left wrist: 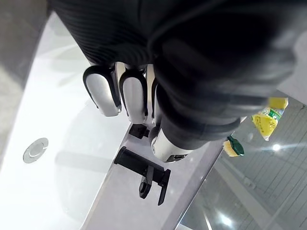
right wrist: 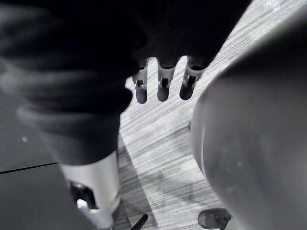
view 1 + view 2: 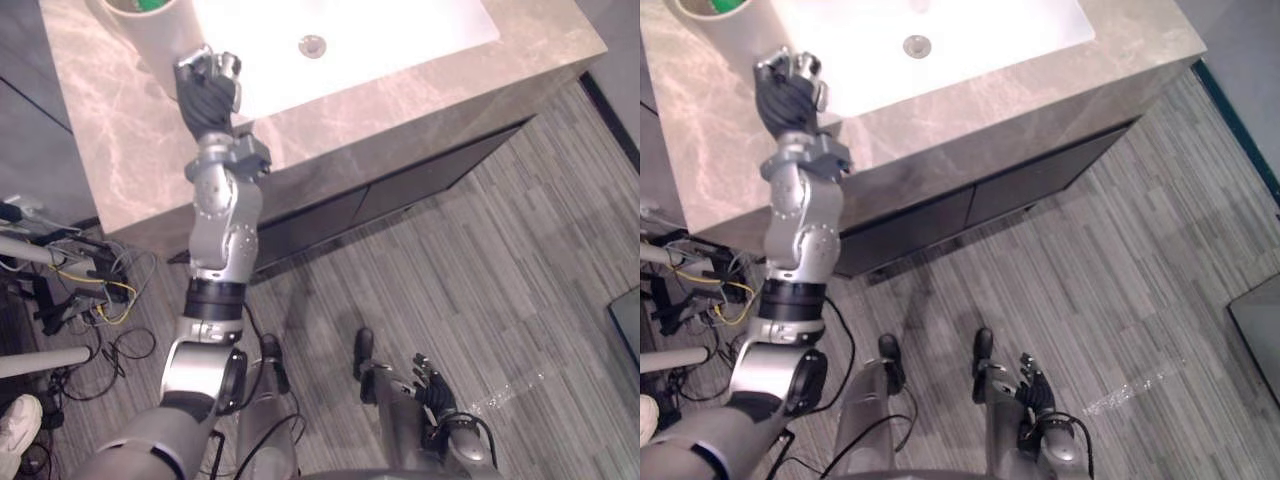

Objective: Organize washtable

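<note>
You have little left to do. The washtable (image 3: 140,170) fills the upper part of the left eye view. Its long axis runs from the lower left up toward the right edge of the frame, and its front edge slants up from lower left to upper right. The white sink (image 3: 400,30) and its drain (image 3: 312,45) sit along that same line.

A pale round tub (image 3: 150,30) with something green (image 3: 145,4) in it stands at the top left corner, right beside the basin. The left wrist view shows a black faucet (image 1: 144,170). Beyond it are a green-handled brush (image 1: 233,147) and a yellow pack (image 1: 265,122). I cannot tell which way the brush points, nor whether those two stand on the counter or are mirrored.

Your left hand (image 3: 207,88) hangs over the marble just beside the sink's left rim. Its fingers are clenched, with nothing seen inside them. Your right hand (image 3: 432,388) hangs low at the lower right over the floor, fingers relaxed and straight.

I judge the sorting as nearly finished, with little left to handle.
</note>
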`<state>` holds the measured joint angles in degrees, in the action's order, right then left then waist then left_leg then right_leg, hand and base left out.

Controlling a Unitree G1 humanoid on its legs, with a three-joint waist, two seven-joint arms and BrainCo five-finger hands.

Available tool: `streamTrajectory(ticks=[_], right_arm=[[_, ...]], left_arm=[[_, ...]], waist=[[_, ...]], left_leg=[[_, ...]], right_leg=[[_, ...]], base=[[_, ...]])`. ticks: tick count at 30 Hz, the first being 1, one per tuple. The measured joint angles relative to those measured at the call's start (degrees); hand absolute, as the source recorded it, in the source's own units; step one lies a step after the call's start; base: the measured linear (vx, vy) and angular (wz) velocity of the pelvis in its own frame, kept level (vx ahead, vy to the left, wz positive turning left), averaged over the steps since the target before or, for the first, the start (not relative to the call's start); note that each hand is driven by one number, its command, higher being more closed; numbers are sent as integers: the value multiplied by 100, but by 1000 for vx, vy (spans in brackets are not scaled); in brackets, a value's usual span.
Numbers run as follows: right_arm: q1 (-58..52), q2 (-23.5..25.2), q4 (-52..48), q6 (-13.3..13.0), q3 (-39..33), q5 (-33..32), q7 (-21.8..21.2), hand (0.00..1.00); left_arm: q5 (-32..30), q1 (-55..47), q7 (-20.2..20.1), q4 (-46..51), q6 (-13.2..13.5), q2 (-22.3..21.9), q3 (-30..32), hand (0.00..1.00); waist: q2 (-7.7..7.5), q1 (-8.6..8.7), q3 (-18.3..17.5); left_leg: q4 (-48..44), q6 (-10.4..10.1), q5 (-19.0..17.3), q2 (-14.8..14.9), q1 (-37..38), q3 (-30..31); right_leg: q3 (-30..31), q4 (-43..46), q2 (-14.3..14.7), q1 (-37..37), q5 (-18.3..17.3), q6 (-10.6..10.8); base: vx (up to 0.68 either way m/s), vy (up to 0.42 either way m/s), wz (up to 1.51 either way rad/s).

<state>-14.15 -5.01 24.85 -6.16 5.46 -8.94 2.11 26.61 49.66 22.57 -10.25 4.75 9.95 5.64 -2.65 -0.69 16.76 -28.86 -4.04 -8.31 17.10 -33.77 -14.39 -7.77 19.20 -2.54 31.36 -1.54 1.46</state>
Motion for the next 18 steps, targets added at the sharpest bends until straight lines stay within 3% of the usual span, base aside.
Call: streamTrajectory(ticks=[4, 9, 18], right_arm=[[-45, 0, -10, 3, -1, -1, -7, 0], [-136, 1, -65, 1, -13, -1, -32, 0], [-135, -9, -116, -25, -5, -13, -115, 0]], left_arm=[[48, 545, -1, -567, -1, 446, 359, 100], [91, 819, -2, -805, -2, 547, 400, 100], [184, 1118, -20, -1381, -54, 785, 419, 100]], waist=[[-70, 120, 63], [-68, 151, 64], [-54, 141, 72]], left_leg=[[81, -31, 28, -2, -39, 0], [57, -21, 179, -3, -35, 6], [-105, -40, 134, 26, -25, 9]], right_leg=[[-58, -172, -10, 24, 165, -6], [-87, -73, -15, 23, 171, -15], [-139, 283, -53, 112, -82, -53]], base=[[-27, 53, -8], [84, 66, -1], [30, 29, 2]])
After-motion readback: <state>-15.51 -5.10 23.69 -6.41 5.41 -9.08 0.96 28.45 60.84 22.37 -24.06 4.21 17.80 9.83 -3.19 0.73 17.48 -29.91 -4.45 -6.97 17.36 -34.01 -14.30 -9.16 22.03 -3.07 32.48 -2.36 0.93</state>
